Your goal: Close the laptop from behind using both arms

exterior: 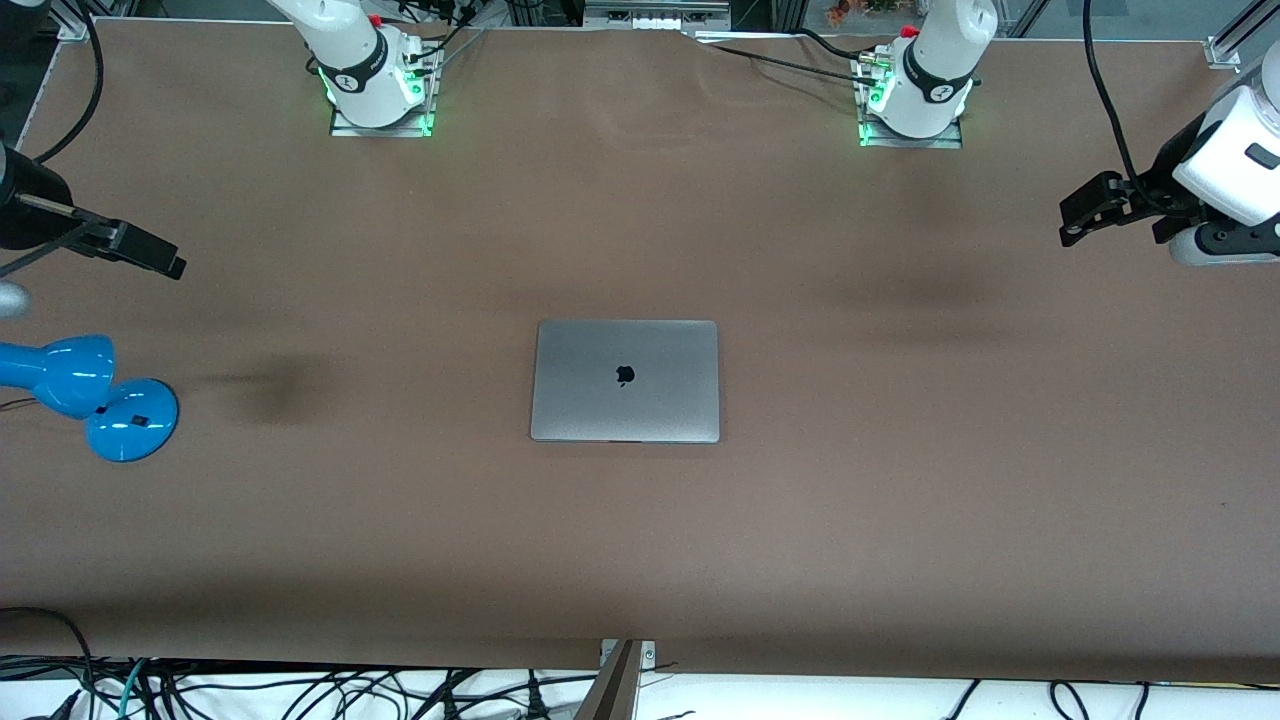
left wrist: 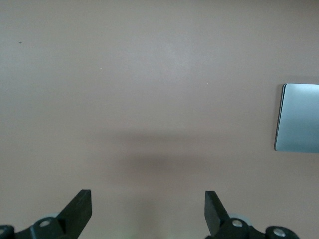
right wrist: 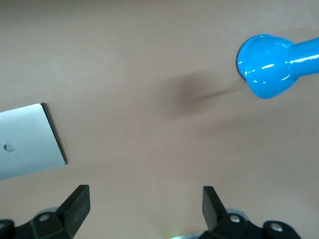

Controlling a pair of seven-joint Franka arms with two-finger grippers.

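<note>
I saw the laptop (exterior: 625, 381) shut flat mid-table (exterior: 900, 520). Left gripper (left wrist: 148, 211) and right gripper (right wrist: 146, 206) hung released over bare table; both empty.

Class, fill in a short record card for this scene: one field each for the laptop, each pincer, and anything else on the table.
laptop: shut, lid flat, logo up, mid-table
left pincer: open, empty, up over bare table at the left arm's end
right pincer: open, empty, up over the right arm's end, above the lamp
blue lamp: at the right arm's end
task state: laptop closed, both arms clear

Left claw (left wrist: 148, 211) (fingers spread) over bare table (left wrist: 149, 74), laptop (left wrist: 298, 124) apart.
</note>
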